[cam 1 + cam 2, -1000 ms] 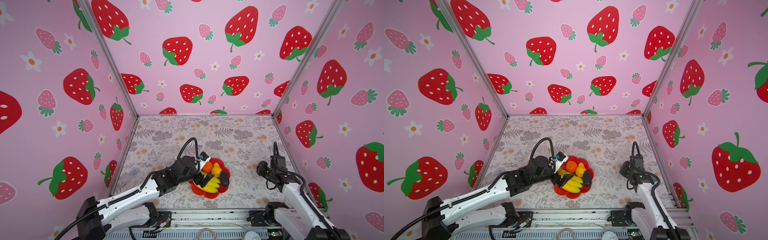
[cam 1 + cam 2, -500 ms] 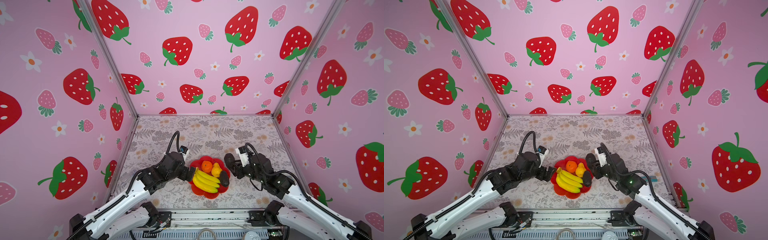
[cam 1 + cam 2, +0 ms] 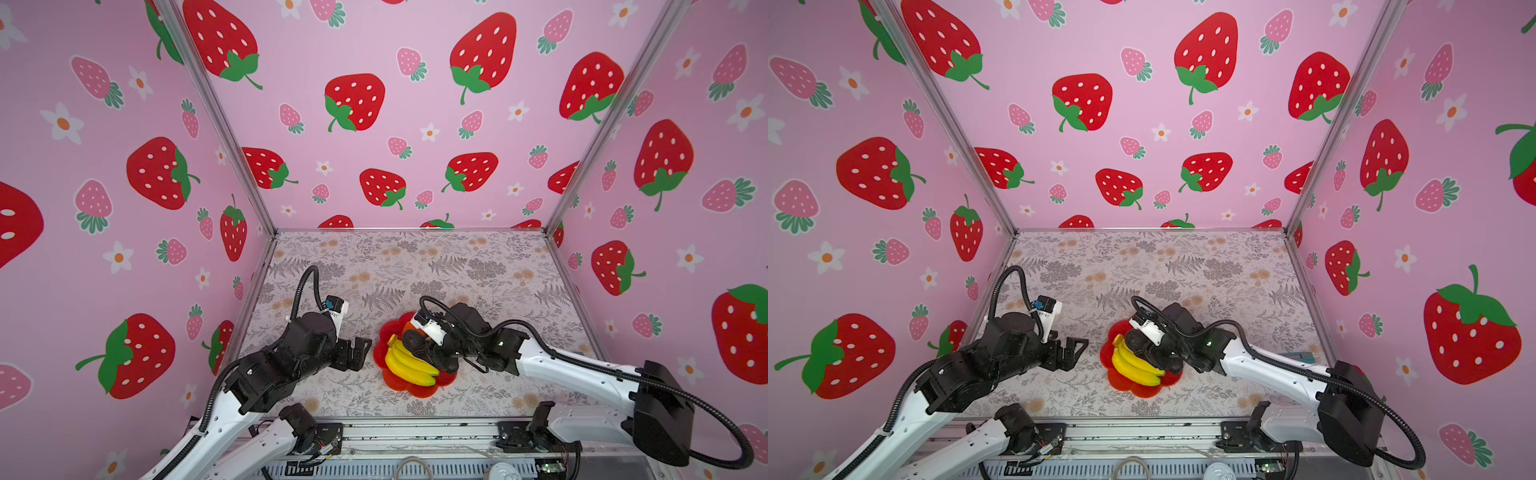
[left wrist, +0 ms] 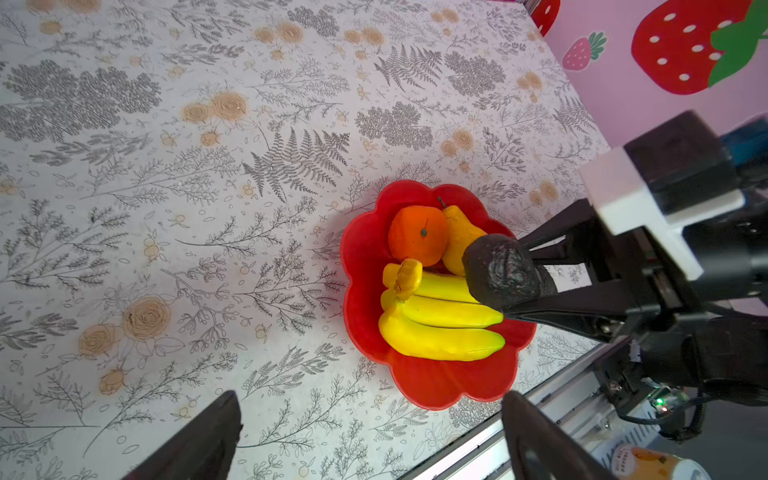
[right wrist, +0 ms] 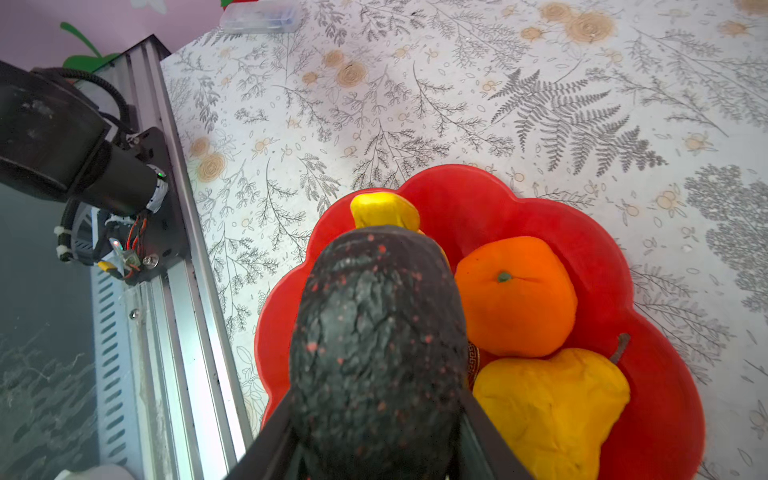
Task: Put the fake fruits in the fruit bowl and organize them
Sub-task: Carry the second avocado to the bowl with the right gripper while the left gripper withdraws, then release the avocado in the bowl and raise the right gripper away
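Holding a dark avocado (image 5: pixel 374 340), right end effector (image 4: pixel 513 278) hovers over the red fruit bowl (image 4: pixel 436 386), above banana bunch (image 4: pixel 436 328) and orange (image 4: pixel 415 241). Left end effector (image 3: pixel 360 354) gapes wide, empty, just beside bowl over counter (image 3: pixel 415 270).
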`<state>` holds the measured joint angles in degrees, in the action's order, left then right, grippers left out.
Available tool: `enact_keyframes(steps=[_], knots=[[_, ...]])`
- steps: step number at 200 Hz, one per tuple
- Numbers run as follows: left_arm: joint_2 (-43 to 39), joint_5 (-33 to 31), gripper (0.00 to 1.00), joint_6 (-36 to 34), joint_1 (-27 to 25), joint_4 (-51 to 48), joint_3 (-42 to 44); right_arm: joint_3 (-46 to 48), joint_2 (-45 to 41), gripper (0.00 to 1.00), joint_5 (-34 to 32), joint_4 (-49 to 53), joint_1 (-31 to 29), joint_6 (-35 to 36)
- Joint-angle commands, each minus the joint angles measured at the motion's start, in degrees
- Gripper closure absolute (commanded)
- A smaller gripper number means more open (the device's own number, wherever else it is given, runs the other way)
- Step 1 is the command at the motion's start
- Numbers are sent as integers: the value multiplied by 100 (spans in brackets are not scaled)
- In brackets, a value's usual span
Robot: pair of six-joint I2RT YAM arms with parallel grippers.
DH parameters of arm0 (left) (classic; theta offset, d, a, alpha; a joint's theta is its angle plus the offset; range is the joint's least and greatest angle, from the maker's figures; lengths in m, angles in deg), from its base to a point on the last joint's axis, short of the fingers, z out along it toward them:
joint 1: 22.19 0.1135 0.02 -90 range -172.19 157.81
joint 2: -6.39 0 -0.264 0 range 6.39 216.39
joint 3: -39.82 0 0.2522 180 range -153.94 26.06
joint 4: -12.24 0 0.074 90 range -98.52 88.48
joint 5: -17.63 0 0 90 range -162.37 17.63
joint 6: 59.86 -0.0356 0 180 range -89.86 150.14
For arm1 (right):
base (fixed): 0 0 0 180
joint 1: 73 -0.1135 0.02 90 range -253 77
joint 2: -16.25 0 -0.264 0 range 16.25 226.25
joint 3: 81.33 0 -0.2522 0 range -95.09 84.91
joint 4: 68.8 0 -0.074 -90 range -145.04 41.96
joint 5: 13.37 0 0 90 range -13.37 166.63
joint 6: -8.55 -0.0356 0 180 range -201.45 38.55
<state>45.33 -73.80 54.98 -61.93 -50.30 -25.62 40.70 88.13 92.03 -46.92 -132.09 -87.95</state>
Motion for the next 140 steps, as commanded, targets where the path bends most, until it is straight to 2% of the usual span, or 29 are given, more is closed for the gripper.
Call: enact_keyframes(steps=[1,40,140], knots=[[41,527,1,304,81,-38,90,-298,202,58,533,-103,-125,599],[52,574,1,210,223,-36,104,-541,744,59,632,186,-519,886],[158,662,1,148,345,193,317,-379,1215,57,640,295,-753,980]])
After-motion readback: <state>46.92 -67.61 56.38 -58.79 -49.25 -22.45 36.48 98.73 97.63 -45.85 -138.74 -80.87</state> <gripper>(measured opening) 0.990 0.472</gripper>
